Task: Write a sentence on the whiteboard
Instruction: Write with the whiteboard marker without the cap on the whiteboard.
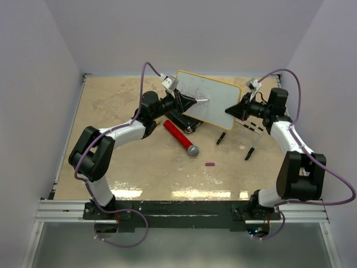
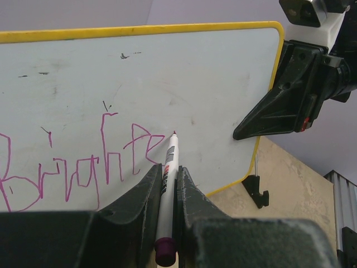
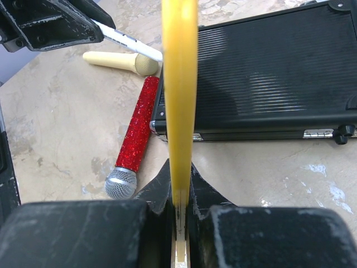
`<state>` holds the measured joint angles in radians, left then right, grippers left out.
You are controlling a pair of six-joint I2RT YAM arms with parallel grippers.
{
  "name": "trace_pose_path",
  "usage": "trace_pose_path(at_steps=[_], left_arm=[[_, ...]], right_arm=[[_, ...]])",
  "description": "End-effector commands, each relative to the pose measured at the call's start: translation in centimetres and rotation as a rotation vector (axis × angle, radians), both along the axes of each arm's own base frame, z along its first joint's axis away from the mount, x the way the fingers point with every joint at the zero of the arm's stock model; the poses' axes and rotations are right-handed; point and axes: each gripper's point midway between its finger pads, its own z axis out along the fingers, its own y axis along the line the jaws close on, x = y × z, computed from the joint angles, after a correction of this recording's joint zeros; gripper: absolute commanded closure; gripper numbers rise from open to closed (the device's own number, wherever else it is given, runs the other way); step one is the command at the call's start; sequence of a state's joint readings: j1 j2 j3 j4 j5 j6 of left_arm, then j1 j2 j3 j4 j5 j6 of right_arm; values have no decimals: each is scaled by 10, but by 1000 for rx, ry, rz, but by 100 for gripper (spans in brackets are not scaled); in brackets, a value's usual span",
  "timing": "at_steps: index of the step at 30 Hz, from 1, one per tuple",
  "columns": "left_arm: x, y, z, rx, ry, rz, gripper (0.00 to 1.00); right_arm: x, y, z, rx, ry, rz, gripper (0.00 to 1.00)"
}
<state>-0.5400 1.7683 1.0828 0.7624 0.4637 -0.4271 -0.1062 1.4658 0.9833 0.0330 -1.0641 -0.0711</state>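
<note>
Whiteboard (image 1: 215, 100) stood up just by the black case (image 3: 262, 72), its yellow rim pinched tight in the right claw (image 3: 179, 167). Left claw (image 2: 167, 170) squeezed a pen (image 2: 170, 153) whose tip seemed to touch the board just after the purple sentence (image 2: 83, 167), which read "Brighte".

Seen edge-on, the yellow-rimmed whiteboard (image 3: 179, 84) stood upright, pinched by its side edge between the closed fingers of the right end effector (image 3: 179, 184). Behind it a ribbed black case (image 3: 268, 72) lay flat on the marbled worktop (image 3: 61, 128). A red glitter microphone (image 3: 136, 134), silver head nearest, lay just beside the case's corner, a cream microphone (image 3: 120, 61) beyond. Upper left, the left end effector (image 3: 92, 22) gripped a white marker (image 3: 131, 42).
</note>
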Motion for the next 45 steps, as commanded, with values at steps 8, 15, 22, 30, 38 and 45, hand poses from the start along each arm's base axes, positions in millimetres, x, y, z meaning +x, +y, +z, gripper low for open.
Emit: trace_pose_path(at_steps=[8, 15, 22, 30, 38, 45], left_arm=[[1, 0, -9, 14, 1, 3, 100], [-4, -1, -21, 32, 22, -5, 100], [-7, -1, -31, 46, 38, -6, 100], [-6, -2, -28, 46, 35, -2, 100], [4, -2, -5, 19, 0, 31, 100], [10, -4, 6, 5, -17, 42, 100]], right_arm=[[2, 2, 13, -14, -49, 15, 100], [2, 2, 13, -14, -49, 15, 100], [2, 2, 13, -14, -49, 15, 100], [2, 1, 13, -13, -48, 13, 100], [2, 2, 14, -13, -49, 14, 100], [2, 2, 14, -13, -51, 15, 100]])
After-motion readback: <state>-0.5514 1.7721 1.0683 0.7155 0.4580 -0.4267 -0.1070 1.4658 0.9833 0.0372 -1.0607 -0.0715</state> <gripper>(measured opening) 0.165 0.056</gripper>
